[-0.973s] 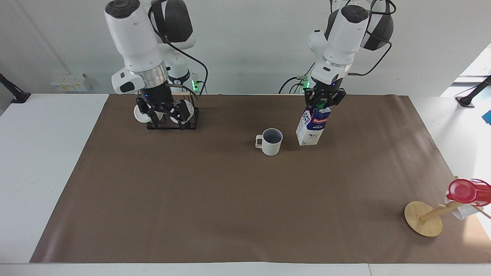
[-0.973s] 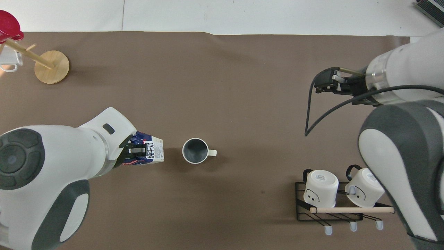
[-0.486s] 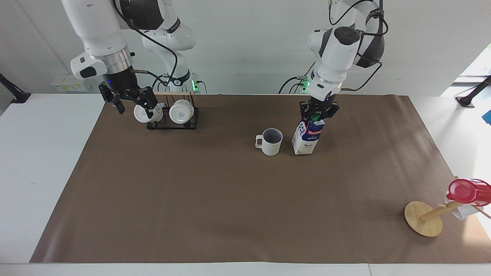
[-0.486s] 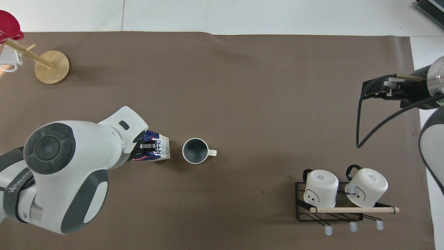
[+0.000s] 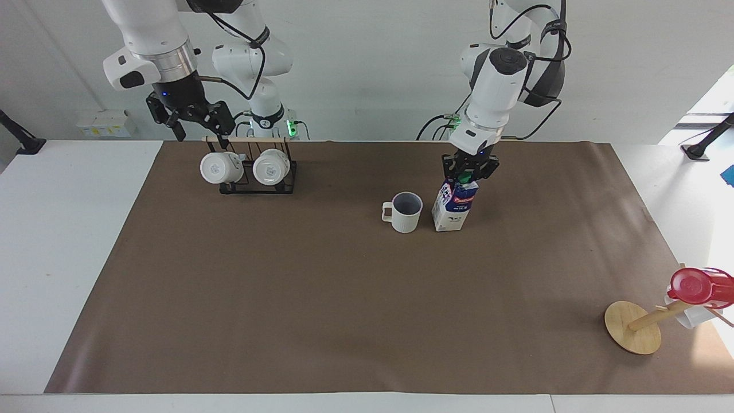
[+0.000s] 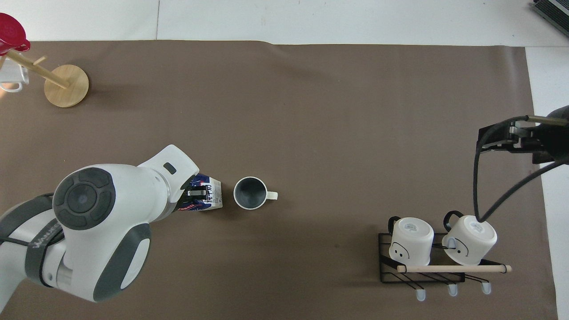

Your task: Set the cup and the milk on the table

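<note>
Clamping milk (image 5: 451, 207), left gripper (image 5: 465, 175) closed.

A plain white wall (image 5: 367, 63) stands at the robots' end of the room. A white socket box (image 5: 106, 123) is fixed low on it, toward the right arm's end. Black cables (image 5: 436, 123) hang down there, and small green lights (image 5: 291, 127) shine beside them. A black clamp stand (image 5: 17, 137) is at the right arm's end, and another one (image 5: 708, 137) at the left arm's end. Strong daylight (image 5: 714, 97) comes in at the left arm's end and makes that corner very bright. The white surface (image 6: 311, 20) shows a seam (image 6: 158, 20) between two panels
</note>
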